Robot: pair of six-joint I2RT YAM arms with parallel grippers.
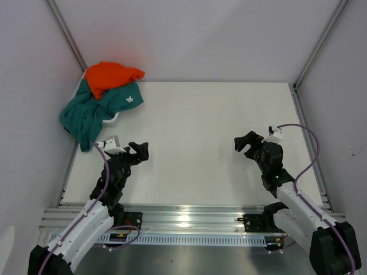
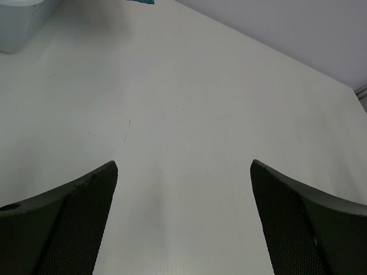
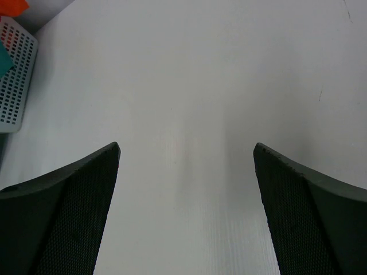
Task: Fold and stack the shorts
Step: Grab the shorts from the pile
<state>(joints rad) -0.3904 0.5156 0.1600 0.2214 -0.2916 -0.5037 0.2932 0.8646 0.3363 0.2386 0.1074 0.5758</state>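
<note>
The shorts lie bunched in the far-left corner: an orange-red pair (image 1: 112,75) on top and a teal pair (image 1: 94,112) with a small white logo spilling toward me over a white mesh basket (image 1: 112,120). My left gripper (image 1: 140,150) hovers open above the table, near and to the right of the teal pair, with nothing between its fingers (image 2: 80,217). My right gripper (image 1: 243,142) is open and empty on the right side. In the right wrist view, slivers of orange-red shorts (image 3: 11,6) and teal shorts (image 3: 3,60) show at the basket (image 3: 16,80).
The white table (image 1: 195,132) is boxed in by grey walls at the back and sides, with metal frame posts in the far corners. In the left wrist view a corner of the basket (image 2: 20,28) appears at the top left. A metal rail runs along the near edge.
</note>
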